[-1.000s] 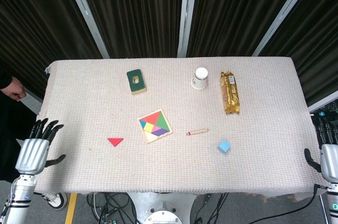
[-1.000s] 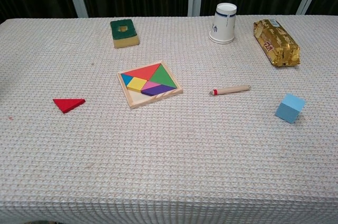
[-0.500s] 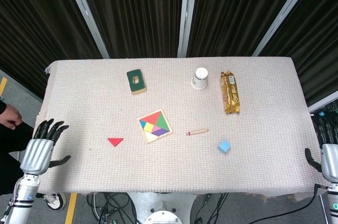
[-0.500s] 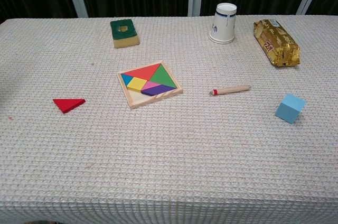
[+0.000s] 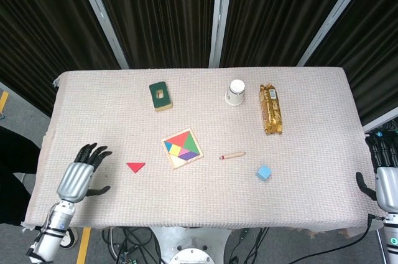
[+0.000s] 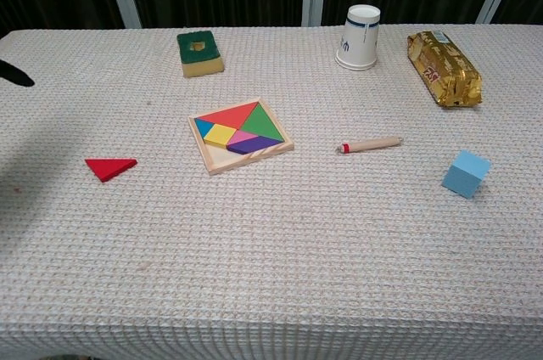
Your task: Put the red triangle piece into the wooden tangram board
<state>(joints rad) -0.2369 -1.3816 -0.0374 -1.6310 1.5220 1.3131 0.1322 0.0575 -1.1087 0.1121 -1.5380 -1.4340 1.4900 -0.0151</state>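
Dark curtains are seen behind the table (image 5: 298,202). Both the left hand (image 5: 79,175) and right hand (image 5: 384,177) are spread wide, nothing held; the red triangle (image 5: 135,166) is laid left of the board (image 5: 182,147).

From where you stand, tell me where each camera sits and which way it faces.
Head view: high above the near edge, looking steeply down on the whole table; the left hand and right hand show at the bottom corners, both holding nothing.
Chest view: low at the near edge, looking across the tabletop toward the dark curtain; only a dark fingertip shows at the left edge.
Shared: the red triangle piece, the wooden tangram board, green sponge, paper cup, gold packet, wooden peg and blue cube.
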